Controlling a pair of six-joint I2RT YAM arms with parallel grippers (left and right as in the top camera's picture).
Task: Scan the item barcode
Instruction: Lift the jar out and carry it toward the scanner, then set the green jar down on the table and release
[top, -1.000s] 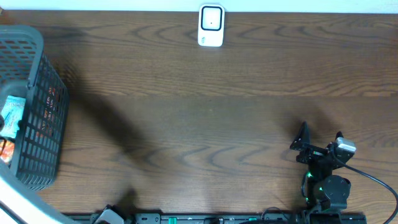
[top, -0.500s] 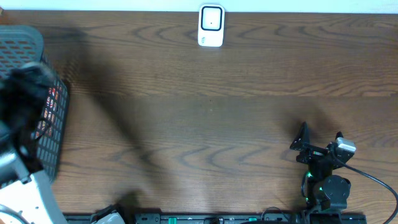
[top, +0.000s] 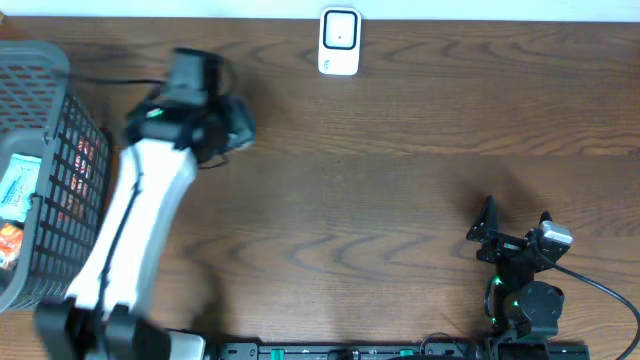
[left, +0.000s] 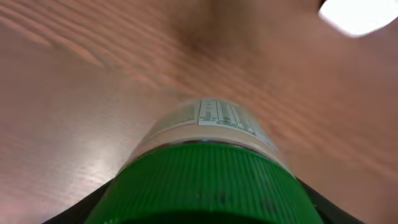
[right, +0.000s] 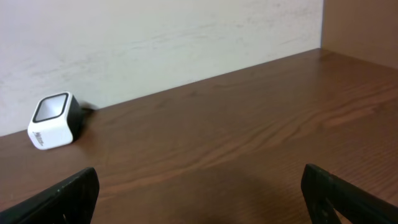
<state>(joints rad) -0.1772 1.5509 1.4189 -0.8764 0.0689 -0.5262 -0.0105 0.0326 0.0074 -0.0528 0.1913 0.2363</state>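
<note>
You are roughly midway through the job. Your left gripper (top: 228, 120) is clasping a bottle (left: 208, 168) by its ribbed green cap, and in the left wrist view the dark fingers are hugging the cap from both sides, so the pick-up looks done. You are holding it above the bare table (top: 400, 180), at about 10 o'clock in the overhead view, just beside the wire basket (top: 75, 190) that is sitting at 9 o'clock with a few more packets inside.

The scan itself is what is remaining. The white scanner (top: 339, 42) is standing at the 12 o'clock edge, near the wall, and from your left gripper it is lying toward 2 o'clock, well apart from the bottle. The wrist camera is showing a pale label with a printed panel facing up, but you cannot tell from these views where the barcode is sitting, so you are probably going to need a turn of the wrist as you are bringing the label toward the scanner's window.

Your right gripper (top: 515, 228) is resting at about 4 o'clock with its fingers spread wide and nothing between them; its camera is looking across the table at the scanner.
</note>
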